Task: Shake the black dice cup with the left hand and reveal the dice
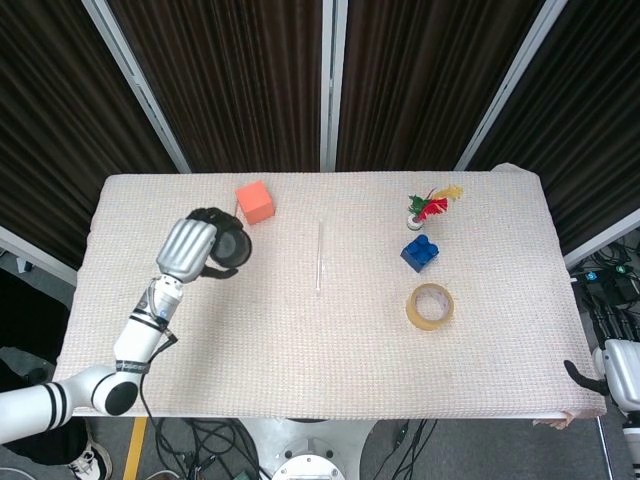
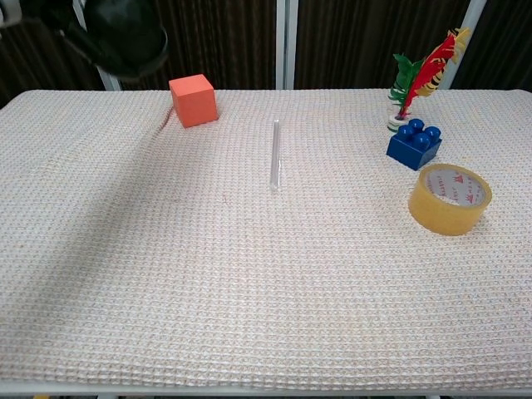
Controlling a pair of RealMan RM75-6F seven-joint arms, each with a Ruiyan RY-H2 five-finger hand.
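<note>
Item: black dice cup [image 1: 231,247], held off the surface [image 1: 330,340] in the left robot hand [image 1: 190,250], whose fingers wrap its dark body; in the chest view it hangs high at the upper left. Position: over the left part of the surface, just short of the orange cube [image 1: 255,201]. Cup sits at the fingertip side of the hand, toward the centre; mouth direction cannot be told. Right robot hand [image 1: 615,372] rests off the near right corner, well apart, its state unclear. Dice: none visible. Judgement: shaking phase, reveal not yet done
</note>
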